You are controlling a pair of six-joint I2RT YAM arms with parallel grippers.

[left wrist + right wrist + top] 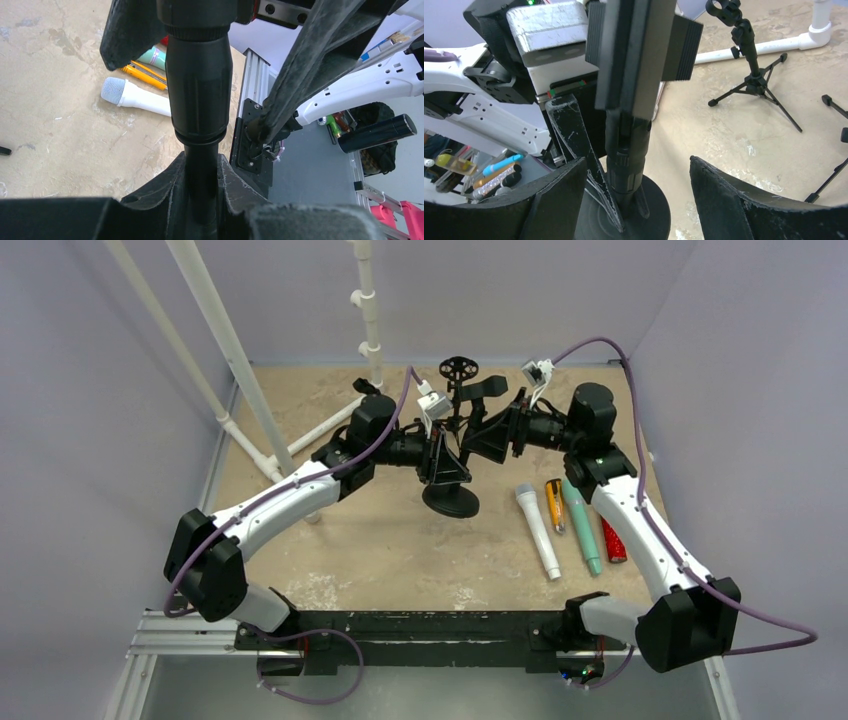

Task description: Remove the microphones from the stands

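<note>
Above centre of worktop: stand point(451, 502), held upright. On its pole, just above the base: left gripper point(446, 462), clamped. From the right side: right gripper point(470, 436), fingers apart, straddling the pole; contact not seen. Black microphone point(486, 390) appears seated at stand top, toward far edge; unconfirmed. White mic point(537, 532) lies nr right edge.

The black stand point(455, 445) is held upright above the middle of the tabletop point(400, 540), with a flat, round base point(452, 503). A thick ribbed collar point(199, 90) sits on its pole. At its top, a dark, elongated microphone point(484, 390) lies roughly level, pointing right.
</note>
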